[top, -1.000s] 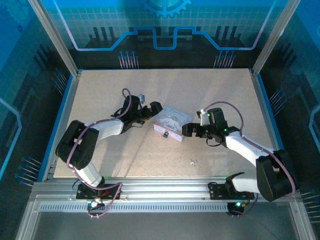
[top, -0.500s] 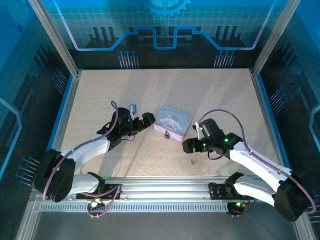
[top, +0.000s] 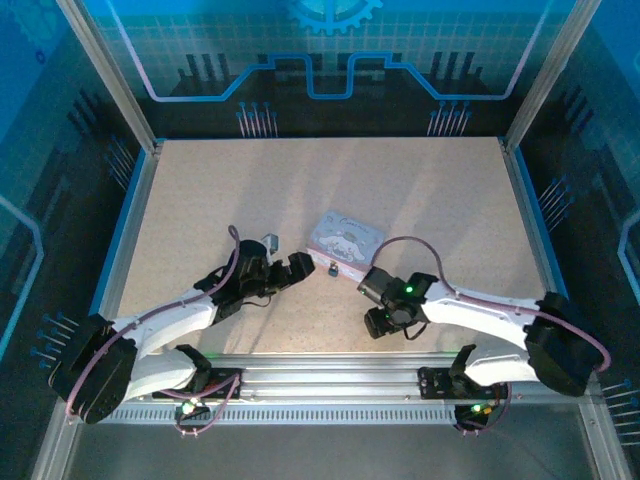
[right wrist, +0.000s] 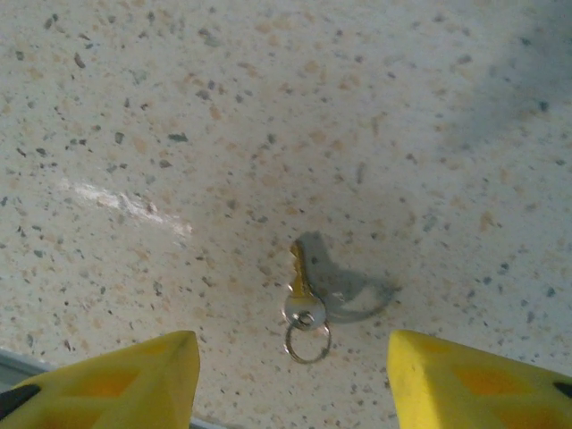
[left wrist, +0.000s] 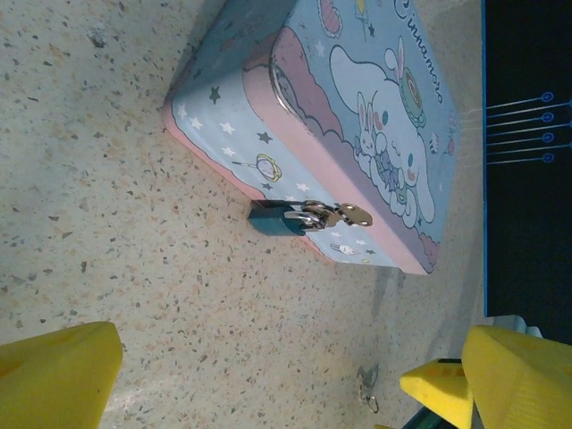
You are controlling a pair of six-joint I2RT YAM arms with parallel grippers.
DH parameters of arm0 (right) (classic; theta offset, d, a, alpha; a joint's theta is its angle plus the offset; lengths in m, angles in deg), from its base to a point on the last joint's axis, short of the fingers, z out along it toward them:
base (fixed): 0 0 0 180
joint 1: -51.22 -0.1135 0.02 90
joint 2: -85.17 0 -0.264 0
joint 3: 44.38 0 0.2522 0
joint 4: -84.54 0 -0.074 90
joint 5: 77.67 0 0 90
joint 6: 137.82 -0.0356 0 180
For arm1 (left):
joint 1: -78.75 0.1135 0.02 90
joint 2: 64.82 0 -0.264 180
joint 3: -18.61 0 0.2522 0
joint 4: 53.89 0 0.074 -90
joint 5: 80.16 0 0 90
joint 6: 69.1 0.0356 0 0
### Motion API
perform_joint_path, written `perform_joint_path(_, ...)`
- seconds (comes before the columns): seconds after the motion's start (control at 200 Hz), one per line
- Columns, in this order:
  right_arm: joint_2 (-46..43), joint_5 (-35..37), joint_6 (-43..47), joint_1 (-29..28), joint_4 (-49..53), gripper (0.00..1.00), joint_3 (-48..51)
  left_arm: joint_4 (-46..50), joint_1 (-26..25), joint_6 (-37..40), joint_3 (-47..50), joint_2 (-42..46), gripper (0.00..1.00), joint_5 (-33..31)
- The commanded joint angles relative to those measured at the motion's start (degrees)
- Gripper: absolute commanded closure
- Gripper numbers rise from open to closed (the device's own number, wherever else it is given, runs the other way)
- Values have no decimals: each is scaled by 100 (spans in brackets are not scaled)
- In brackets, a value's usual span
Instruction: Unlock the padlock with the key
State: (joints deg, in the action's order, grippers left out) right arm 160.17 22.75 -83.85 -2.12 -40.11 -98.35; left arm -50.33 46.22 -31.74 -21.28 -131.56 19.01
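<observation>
On the speckled table (top: 420, 190), the key (right wrist: 302, 290) lies flat near the near edge, below the wide right claw (right wrist: 290, 357). The wide left claw (left wrist: 268, 384) faces the padlock (left wrist: 271, 219) on the tin (left wrist: 357, 116).

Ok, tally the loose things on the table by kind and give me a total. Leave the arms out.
tin: 1
padlock, hanging on the tin's clasp: 1
key, lying flat on the table with a small ring: 1
Total: 3
</observation>
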Motion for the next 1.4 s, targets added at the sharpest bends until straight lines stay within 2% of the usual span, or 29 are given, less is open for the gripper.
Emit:
perform_joint_path(0.0,291,302,-38,-166,298,47,-264,-33,-41,-98,51,-24,1,-141)
perform_joint_path(0.455,461,-144,17,-164,175,59,-12,0,-40,-59,5,-140,1,-170)
perform_joint_path(0.925,498,-181,104,-2,210,62,138,18,-44,-49,-43,-199,1,-161)
perform_joint_path(1.396,555,-238,184,193,-27,70,231,-16,-41,-46,-82,-296,1,-129)
